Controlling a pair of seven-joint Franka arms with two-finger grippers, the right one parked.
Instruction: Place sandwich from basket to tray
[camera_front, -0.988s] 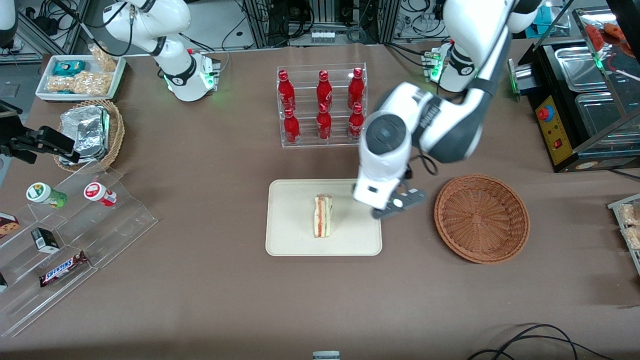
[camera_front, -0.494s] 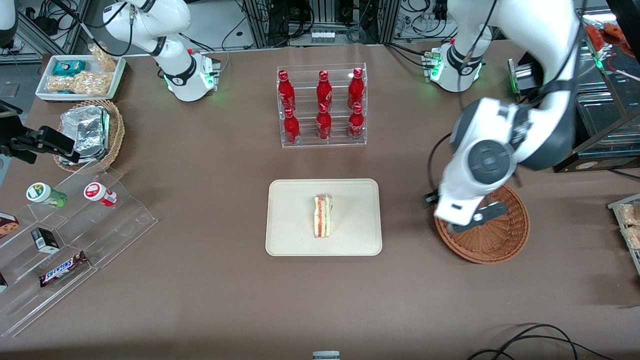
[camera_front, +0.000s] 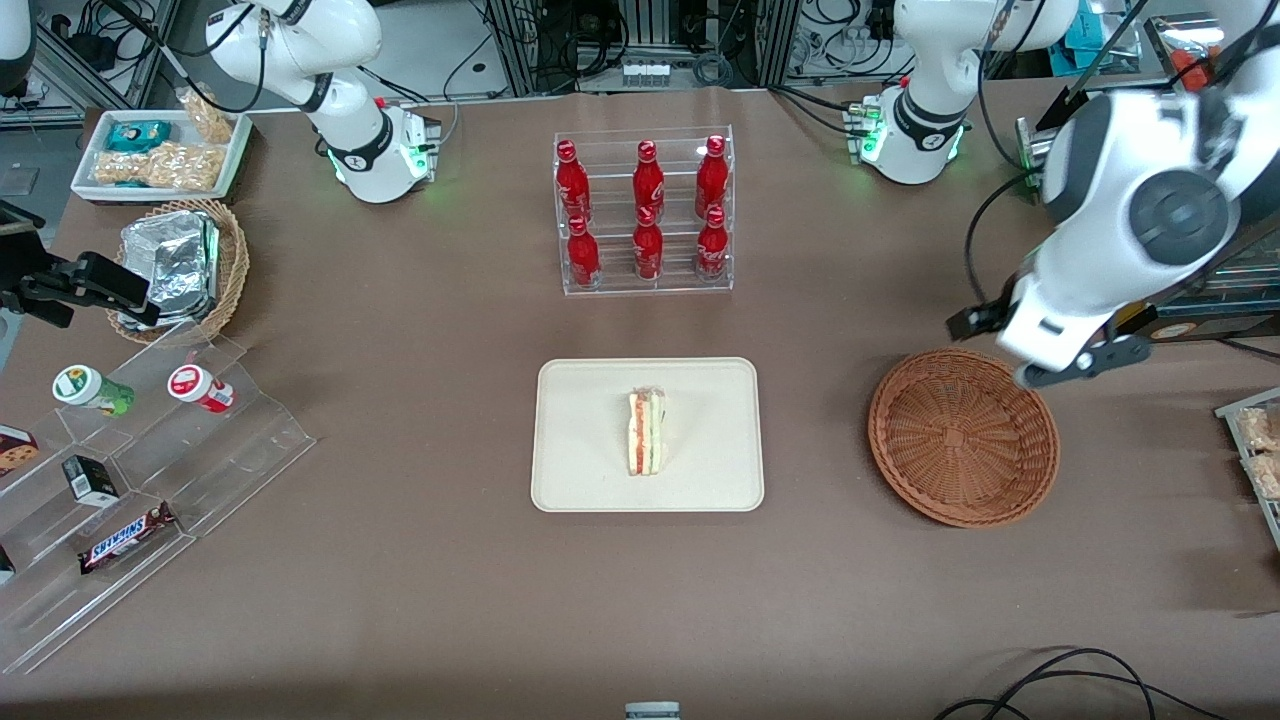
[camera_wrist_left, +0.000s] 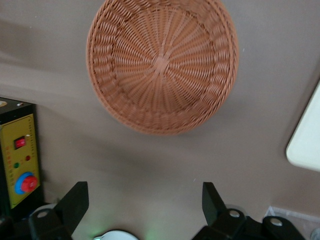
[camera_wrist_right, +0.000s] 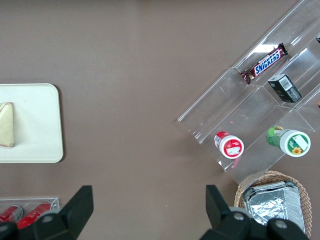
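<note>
The sandwich (camera_front: 646, 433) lies in the middle of the cream tray (camera_front: 580, 440); both also show in the right wrist view, the sandwich (camera_wrist_right: 6, 125) on the tray (camera_wrist_right: 35, 125). The reddish-brown basket (camera_front: 962, 437) is empty and sits beside the tray, toward the working arm's end. My left gripper (camera_front: 1085, 362) hangs above the table just past the basket's rim, a little farther from the front camera than the basket. In the left wrist view the gripper (camera_wrist_left: 144, 200) is open and empty, with the basket (camera_wrist_left: 162, 65) and a corner of the tray (camera_wrist_left: 307, 145) in sight.
A clear rack of red bottles (camera_front: 645, 210) stands farther from the front camera than the tray. A black control box (camera_front: 1130, 270) is close to the gripper. A stepped acrylic stand (camera_front: 130, 470), a tan basket with foil (camera_front: 180, 265) and a snack tray (camera_front: 160, 150) lie toward the parked arm's end.
The left gripper has swung from the tray's edge, over the basket, to just past the basket's rim toward the working arm's end. The sandwich has stayed on the tray.
</note>
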